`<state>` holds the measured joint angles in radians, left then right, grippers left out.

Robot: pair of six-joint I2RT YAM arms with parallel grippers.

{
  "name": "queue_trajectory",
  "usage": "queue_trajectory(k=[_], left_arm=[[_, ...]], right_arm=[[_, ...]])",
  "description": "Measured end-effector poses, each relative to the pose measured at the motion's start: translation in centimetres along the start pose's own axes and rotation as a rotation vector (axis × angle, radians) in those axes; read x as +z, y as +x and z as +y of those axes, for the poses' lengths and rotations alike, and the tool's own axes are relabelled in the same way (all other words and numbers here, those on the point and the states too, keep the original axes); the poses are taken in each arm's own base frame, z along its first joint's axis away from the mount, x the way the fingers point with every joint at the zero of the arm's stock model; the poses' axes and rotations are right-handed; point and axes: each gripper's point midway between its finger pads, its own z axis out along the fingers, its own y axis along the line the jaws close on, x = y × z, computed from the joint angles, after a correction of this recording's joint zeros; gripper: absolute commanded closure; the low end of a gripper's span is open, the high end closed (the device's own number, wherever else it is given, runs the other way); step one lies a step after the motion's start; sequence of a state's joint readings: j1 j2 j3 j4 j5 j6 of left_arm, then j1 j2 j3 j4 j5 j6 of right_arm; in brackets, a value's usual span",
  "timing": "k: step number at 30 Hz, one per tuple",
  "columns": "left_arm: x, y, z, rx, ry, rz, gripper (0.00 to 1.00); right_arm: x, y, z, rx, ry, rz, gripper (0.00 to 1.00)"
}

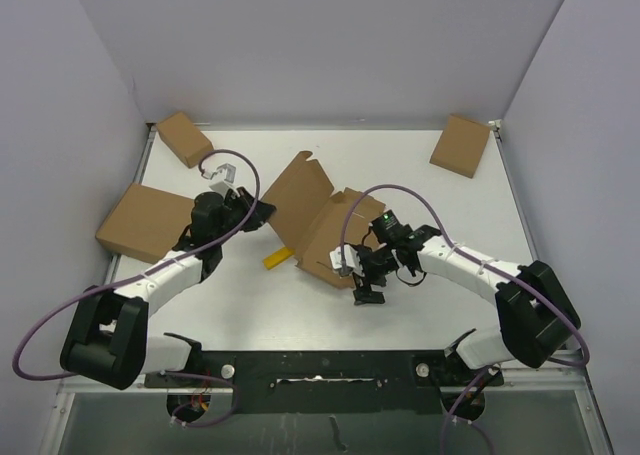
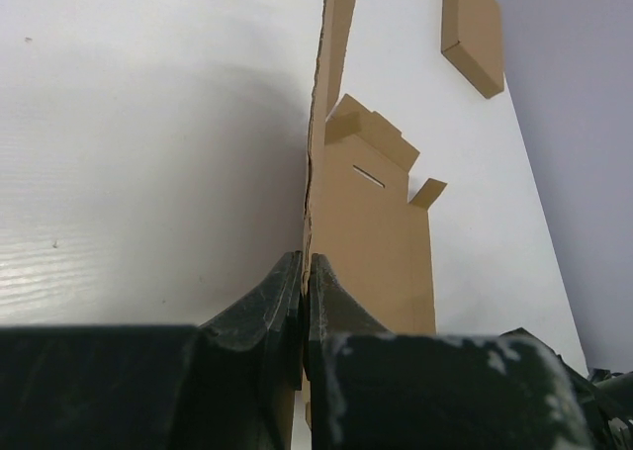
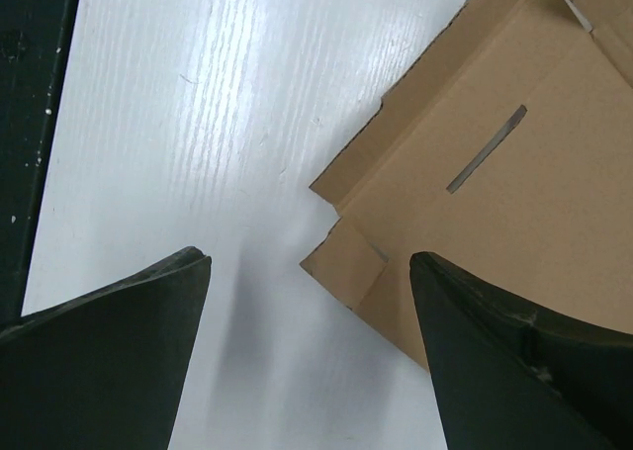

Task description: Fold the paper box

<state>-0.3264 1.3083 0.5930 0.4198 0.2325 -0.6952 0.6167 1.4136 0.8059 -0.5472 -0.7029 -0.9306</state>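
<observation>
The paper box (image 1: 322, 218) lies unfolded in the middle of the table, brown corrugated card with one panel tilted up on its left side. My left gripper (image 1: 264, 213) is shut on the edge of that raised panel. In the left wrist view the card edge (image 2: 315, 163) runs straight up from between the closed jaws of the left gripper (image 2: 307, 270). My right gripper (image 1: 358, 278) stands open over the box's near right corner. In the right wrist view a small corner flap (image 3: 343, 264) lies between the wide-apart fingertips (image 3: 193, 272), and nothing is held.
A small yellow block (image 1: 277, 259) lies just left of the box's near corner. Folded cardboard boxes sit at the back left (image 1: 184, 138), back right (image 1: 460, 145) and left edge (image 1: 145, 222). White walls close in the table on three sides.
</observation>
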Motion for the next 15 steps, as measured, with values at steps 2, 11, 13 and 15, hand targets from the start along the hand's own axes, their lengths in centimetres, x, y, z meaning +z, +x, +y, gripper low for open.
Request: queue_trajectory(k=[2, 11, 13, 15], left_arm=[[-0.2, 0.0, 0.2, 0.0, -0.01, -0.009, 1.0], [-0.2, 0.7, 0.6, 0.002, -0.025, -0.001, 1.0], [-0.2, 0.8, 0.6, 0.006, -0.023, 0.001, 1.0], [-0.2, 0.8, 0.6, 0.011, -0.023, 0.001, 1.0]], right_arm=[[0.0, 0.1, 0.2, -0.015, -0.008, 0.004, 0.16], [0.7, 1.8, -2.6, 0.047, 0.115, 0.126, 0.4], [0.8, 2.3, -2.8, 0.074, 0.127, 0.145, 0.44], [0.7, 2.4, -2.8, 0.095, 0.134, 0.149, 0.45]])
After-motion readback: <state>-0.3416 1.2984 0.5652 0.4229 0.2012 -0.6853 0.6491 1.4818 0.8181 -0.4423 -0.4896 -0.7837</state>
